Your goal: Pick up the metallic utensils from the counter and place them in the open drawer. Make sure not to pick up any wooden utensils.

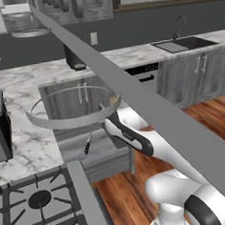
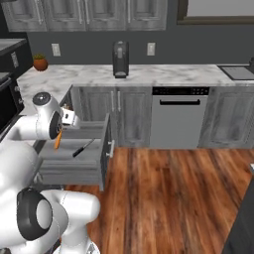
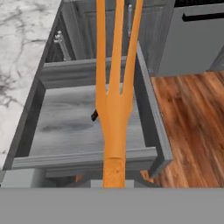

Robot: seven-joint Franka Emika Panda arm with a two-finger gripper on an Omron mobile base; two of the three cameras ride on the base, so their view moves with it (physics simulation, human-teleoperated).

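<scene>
Grey cabinets and a marble tabletop (image 2: 149, 74) line the kitchen wall. Below the tabletop edge the open drawer (image 2: 105, 149) stands pulled out, the black-handled knife (image 2: 83, 148) lying inside. The fingers (image 2: 60, 130) are clamped on the orange fork (image 3: 114, 109), held above the drawer. From the hand view the fork's tines reach over the drawer's floor; the right base view shows its orange handle hanging beneath the hand.

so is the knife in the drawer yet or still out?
In. The knife lies flat on the floor of the open drawer, black handle away from the front panel. The fork hangs above the drawer, held by the gripper.
</scene>
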